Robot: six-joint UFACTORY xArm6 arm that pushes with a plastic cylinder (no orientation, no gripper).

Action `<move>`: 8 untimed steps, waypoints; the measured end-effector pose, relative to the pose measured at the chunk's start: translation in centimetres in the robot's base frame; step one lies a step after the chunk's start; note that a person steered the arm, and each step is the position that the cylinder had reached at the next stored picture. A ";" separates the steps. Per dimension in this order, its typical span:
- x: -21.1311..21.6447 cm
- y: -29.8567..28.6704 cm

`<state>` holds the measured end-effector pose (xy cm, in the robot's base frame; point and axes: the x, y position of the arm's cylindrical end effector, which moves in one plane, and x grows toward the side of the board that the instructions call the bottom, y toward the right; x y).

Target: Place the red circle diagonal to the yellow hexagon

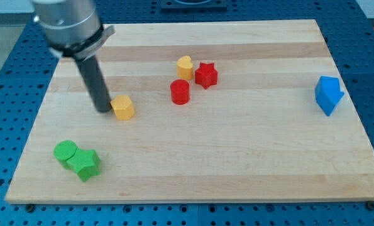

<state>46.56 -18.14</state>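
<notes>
- My tip [104, 110] rests on the board [237, 157] at the view's left, just left of the yellow hexagon [122, 108], touching it or nearly so; I cannot tell which.
- I have no jaws to open or close: the rod [92, 78] grips nothing and only stands beside the hexagon, leaning slightly, with its grey housing at the view's top left.
- The red circle [180, 91] sits near the board's middle, up and to the right of the hexagon and well apart from it.
- A yellow block [185, 66] with a rounded top stands just above the circle, close to it.
- The red star [206, 75] lies just right of the yellow block, touching or almost touching it, and up and right of the circle.
- A blue block [328, 94] sits alone near the board's right edge; its exact shape is hard to make out.
- A green circle [65, 152] and a second green block [86, 164] sit pressed together at the view's lower left, well below my tip.
</notes>
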 end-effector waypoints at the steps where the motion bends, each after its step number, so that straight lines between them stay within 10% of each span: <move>1: 3.6 3.1; 8: -4.5 -0.5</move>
<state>42.08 -18.68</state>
